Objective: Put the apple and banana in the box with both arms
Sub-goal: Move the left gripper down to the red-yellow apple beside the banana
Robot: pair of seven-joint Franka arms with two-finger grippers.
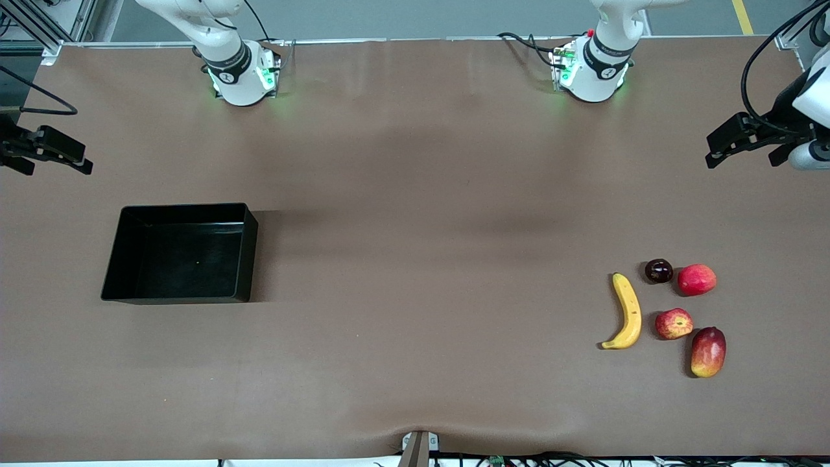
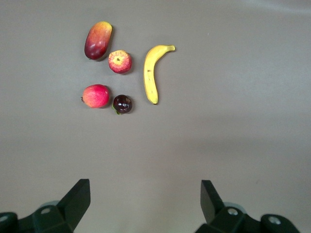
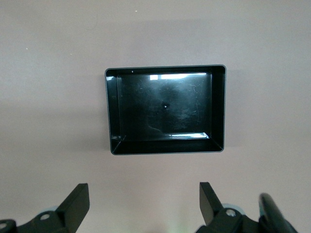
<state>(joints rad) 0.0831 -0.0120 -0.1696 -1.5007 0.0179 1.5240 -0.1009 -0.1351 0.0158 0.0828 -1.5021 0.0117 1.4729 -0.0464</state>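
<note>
The apple [image 1: 674, 323], red with yellow streaks, lies on the table toward the left arm's end, beside the yellow banana [image 1: 628, 311]. Both show in the left wrist view: the apple [image 2: 119, 62] and the banana [image 2: 153, 73]. The black box [image 1: 185, 207] stands empty toward the right arm's end and fills the middle of the right wrist view [image 3: 165, 145]. My left gripper [image 1: 713, 150] is open and empty, up in the air at the left arm's end of the table [image 2: 146, 194]. My right gripper [image 1: 83, 161] is open and empty, up in the air at the right arm's end [image 3: 144, 196].
Three other fruits lie round the apple: a pinkish-red round fruit [image 1: 696, 279], a dark plum [image 1: 659, 270] and a red-and-yellow mango [image 1: 708, 351]. The brown table [image 1: 415, 259] stretches wide between the box and the fruits.
</note>
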